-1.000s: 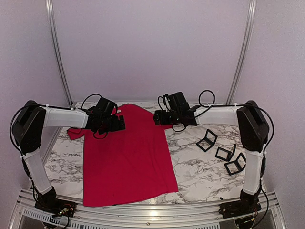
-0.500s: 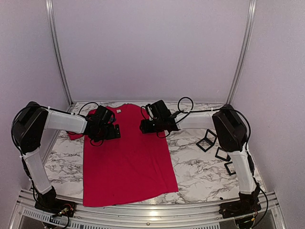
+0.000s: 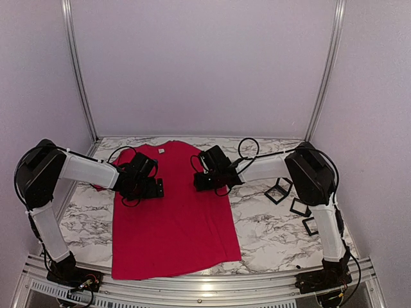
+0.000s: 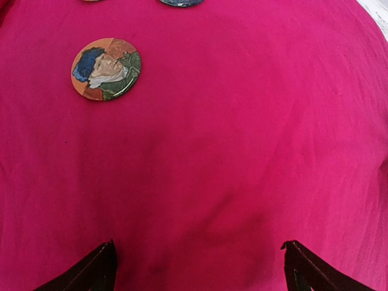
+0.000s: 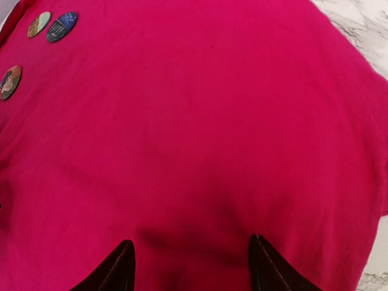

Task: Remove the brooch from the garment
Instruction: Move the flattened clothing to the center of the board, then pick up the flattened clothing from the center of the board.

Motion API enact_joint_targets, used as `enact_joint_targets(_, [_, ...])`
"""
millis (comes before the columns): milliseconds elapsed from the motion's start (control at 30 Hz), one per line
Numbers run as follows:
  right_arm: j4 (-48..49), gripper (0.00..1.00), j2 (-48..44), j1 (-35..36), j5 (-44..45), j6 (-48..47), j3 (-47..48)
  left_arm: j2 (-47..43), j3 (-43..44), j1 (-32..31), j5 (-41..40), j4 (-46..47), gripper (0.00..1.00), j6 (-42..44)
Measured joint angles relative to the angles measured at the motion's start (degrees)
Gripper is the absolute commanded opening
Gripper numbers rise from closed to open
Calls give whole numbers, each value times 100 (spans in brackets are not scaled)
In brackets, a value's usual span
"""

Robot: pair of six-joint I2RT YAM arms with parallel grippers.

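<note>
A marbled surface (image 3: 270,224) was seen under everything, and most of its left half was covered by the red shirt (image 3: 173,218), which was spread flat with the collar at the far side and the hem at the near edge. One sleeve was seen jutting out to the left under the left arm (image 3: 83,170). That arm was stretched over the shirt's left shoulder, while the right arm (image 3: 270,168) was reached across to the right side of the chest.

The left pincer (image 4: 197,267) was held wide open just over the cloth, with nothing between its fingers. The right pincer (image 5: 191,264) was also open, though less widely, with only flat cloth between its fingertips; whether the cloth was touched could not be told.

Black square frames (image 3: 278,189) were laid on the bare surface to the right, well apart from the shirt.

Three round brooches were seen pinned on the shirt's chest. A portrait brooch (image 4: 106,68) was seen ahead and to the left of the left pincer. A blue brooch (image 5: 63,26) and a pale brooch (image 5: 40,24) were set just beside each other, near the portrait one. All three were apart from both pincers.
</note>
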Motion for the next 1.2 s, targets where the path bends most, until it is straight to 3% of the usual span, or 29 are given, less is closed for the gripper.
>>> enact_joint_targets(400, [90, 62, -1213, 122, 452, 162, -1816, -472, -522, -599, 81, -4, 99, -334])
enact_joint_targets(700, [-210, 63, -1681, 251, 529, 227, -2288, -992, -754, -890, 286, -422, 99, -494])
enact_joint_targets(1000, [-791, 66, -1843, 251, 612, 68, -1543, -1714, -219, -802, 94, -1154, 99, -413])
enact_joint_targets(1200, [-743, 66, -1167, 251, 544, -52, -149, -1587, 188, -380, 72, -1226, 99, -291])
